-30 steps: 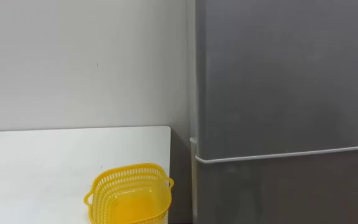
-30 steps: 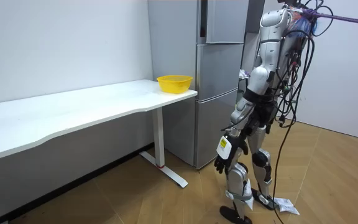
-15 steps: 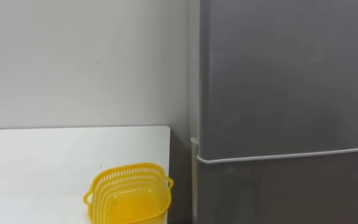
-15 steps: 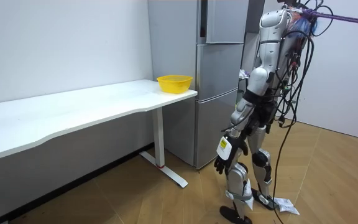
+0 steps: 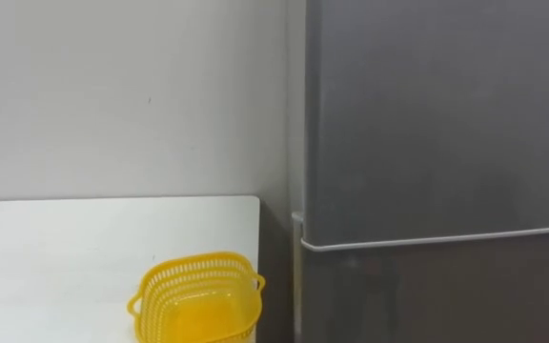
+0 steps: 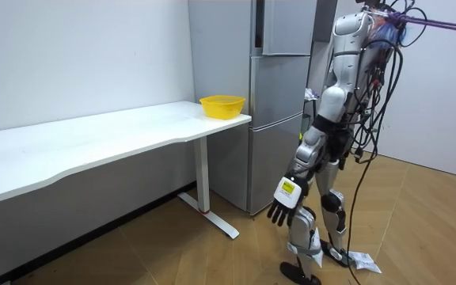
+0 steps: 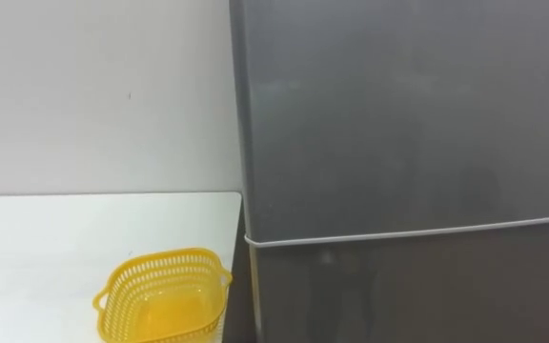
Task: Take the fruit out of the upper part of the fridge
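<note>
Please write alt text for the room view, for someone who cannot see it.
A humanoid robot stands facing a closed grey fridge, its left robot hand open and low by its thigh. A yellow basket sits on the white table beside the fridge.

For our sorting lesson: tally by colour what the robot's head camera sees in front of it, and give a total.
Yellow: 1, the basket
White: 1, the table
Grey: 1, the fridge
Total: 3
</note>
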`<state>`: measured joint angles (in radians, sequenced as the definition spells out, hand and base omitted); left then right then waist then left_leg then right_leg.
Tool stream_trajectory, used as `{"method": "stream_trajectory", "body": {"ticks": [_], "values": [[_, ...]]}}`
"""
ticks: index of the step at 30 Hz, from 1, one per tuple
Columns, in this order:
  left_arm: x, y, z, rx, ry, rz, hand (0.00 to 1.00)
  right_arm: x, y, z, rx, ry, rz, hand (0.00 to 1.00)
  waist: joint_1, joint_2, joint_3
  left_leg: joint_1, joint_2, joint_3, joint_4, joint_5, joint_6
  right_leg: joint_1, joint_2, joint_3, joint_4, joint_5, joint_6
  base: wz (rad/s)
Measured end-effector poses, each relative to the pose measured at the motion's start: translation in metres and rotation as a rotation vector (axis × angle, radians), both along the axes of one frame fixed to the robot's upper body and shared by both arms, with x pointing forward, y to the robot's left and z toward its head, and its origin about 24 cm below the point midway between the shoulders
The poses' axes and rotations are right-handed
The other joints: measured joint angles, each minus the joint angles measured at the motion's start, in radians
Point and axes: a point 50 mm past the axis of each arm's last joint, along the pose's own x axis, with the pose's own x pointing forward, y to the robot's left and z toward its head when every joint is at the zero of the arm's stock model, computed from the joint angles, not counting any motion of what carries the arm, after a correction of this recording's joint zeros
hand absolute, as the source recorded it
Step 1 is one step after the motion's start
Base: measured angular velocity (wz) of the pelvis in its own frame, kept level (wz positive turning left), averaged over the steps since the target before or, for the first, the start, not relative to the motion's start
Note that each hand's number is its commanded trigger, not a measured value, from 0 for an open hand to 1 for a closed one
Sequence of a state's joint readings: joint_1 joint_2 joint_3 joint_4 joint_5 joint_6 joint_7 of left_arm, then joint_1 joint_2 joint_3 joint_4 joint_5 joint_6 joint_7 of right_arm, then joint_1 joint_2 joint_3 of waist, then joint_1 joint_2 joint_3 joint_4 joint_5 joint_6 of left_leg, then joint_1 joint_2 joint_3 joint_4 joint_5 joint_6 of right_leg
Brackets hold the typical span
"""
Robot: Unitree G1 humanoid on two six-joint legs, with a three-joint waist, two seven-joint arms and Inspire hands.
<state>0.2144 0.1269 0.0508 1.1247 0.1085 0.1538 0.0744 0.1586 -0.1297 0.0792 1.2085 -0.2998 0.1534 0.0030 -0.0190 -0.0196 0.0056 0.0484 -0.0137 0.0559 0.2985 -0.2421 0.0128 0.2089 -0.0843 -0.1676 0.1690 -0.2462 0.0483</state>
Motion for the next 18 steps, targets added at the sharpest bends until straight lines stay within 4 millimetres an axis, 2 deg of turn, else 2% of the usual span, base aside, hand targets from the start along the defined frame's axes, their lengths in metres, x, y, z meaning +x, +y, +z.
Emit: {"method": "stream_trajectory", "body": {"ticks": [5, 10, 12, 18], "values": [[-0.002, 0.008, 0.002, 0.054, -0.077, 0.314, 0.0, 0.0, -0.001, 0.0, -0.002, 0.002, -0.011, 0.0, 0.002, -0.001, 0.0, 0.0, 0.0, 0.001, 0.0, 0.0, 0.0, -0.001, -0.001, 0.0, 0.0, 0.0, 0.0, 0.0], [0.003, 0.012, 0.004, 0.107, -0.142, 0.457, 0.0, -0.003, -0.001, 0.0, -0.001, 0.009, -0.01, 0.0, 0.006, 0.001, -0.0012, 0.001, 0.001, 0.003, -0.001, 0.0, 0.0, -0.003, 0.0, 0.003, 0.001, 0.0, 0.0, 0.0], [0.006, 0.017, 0.006, 0.133, -0.177, 0.54, 0.0, -0.004, -0.001, 0.0, -0.003, 0.006, -0.01, 0.0, 0.009, 0.003, -0.0023, 0.006, 0.0, 0.003, -0.004, 0.0, 0.0, 0.0, -0.001, 0.003, 0.002, 0.0, 0.0, -0.04], [0.029, 0.04, 0.021, 0.26, -0.345, 0.836, 0.0, -0.003, -0.009, 0.002, -0.023, 0.0, -0.029, 0.0, 0.047, 0.017, -0.0045, 0.019, 0.001, 0.014, -0.015, 0.0, 0.0, 0.001, -0.002, 0.014, 0.003, 0.001, 0.0, -0.05]]}}
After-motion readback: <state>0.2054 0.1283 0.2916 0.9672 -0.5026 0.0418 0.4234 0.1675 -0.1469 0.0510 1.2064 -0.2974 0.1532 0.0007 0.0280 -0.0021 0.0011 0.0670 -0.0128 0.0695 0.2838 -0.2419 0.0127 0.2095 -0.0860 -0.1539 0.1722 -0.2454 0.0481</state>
